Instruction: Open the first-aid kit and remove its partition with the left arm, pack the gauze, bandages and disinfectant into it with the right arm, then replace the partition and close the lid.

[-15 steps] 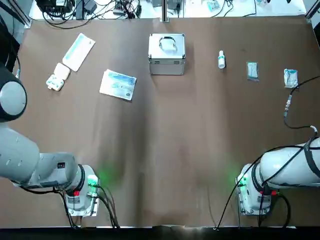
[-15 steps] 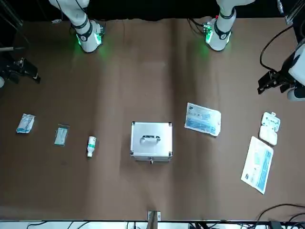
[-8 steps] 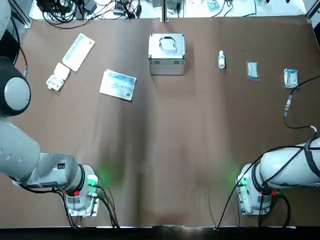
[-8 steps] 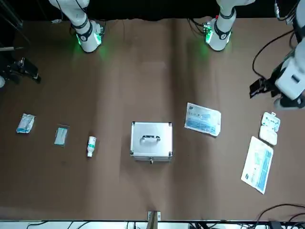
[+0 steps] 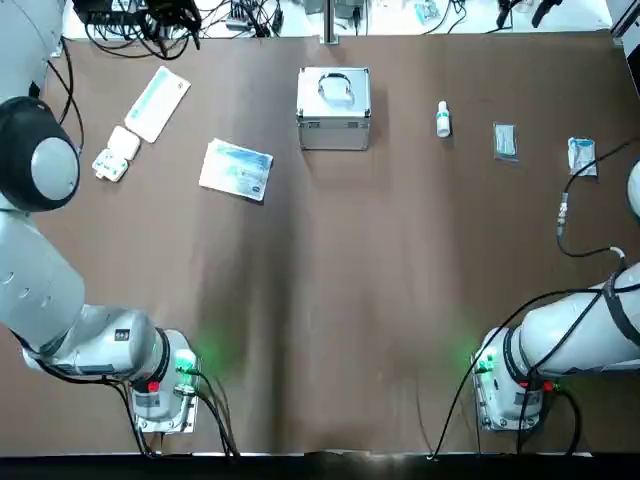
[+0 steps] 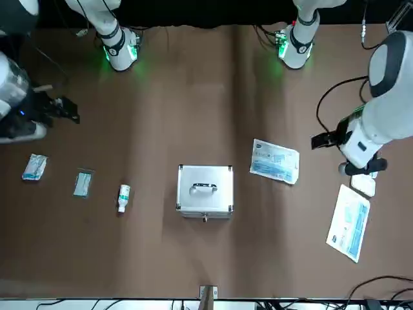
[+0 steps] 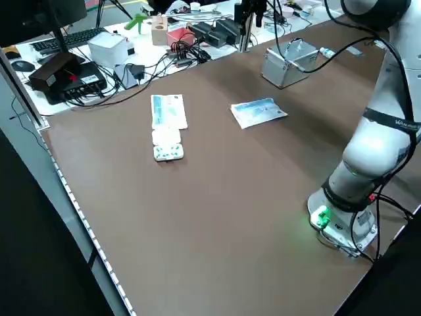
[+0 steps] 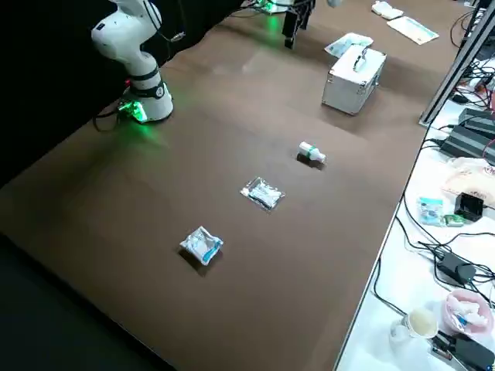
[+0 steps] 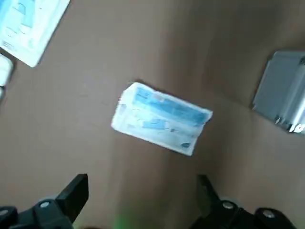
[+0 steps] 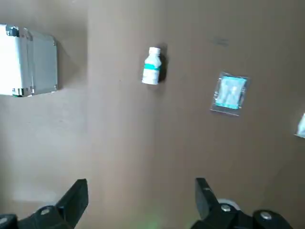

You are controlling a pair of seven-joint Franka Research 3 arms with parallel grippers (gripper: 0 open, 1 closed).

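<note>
My left gripper [image 9: 138, 202] has swung toward the first-aid kit [image 5: 334, 107], jaws wide and empty. The lid looks still latched, so opening comes next; my right gripper [image 10: 138, 202] hangs open too.

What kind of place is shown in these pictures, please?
Most likely a robotics lab or test bench: two robot arms are fixed to a brown table, a first-aid kit stands staged on it, and cables and electronics crowd its far edge.

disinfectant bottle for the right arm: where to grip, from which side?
Grip the disinfectant across its body at the green band, coming straight down. It lies on its side on the table, cap towards the far edge, clear on both sides. Right gripper is open.
</note>
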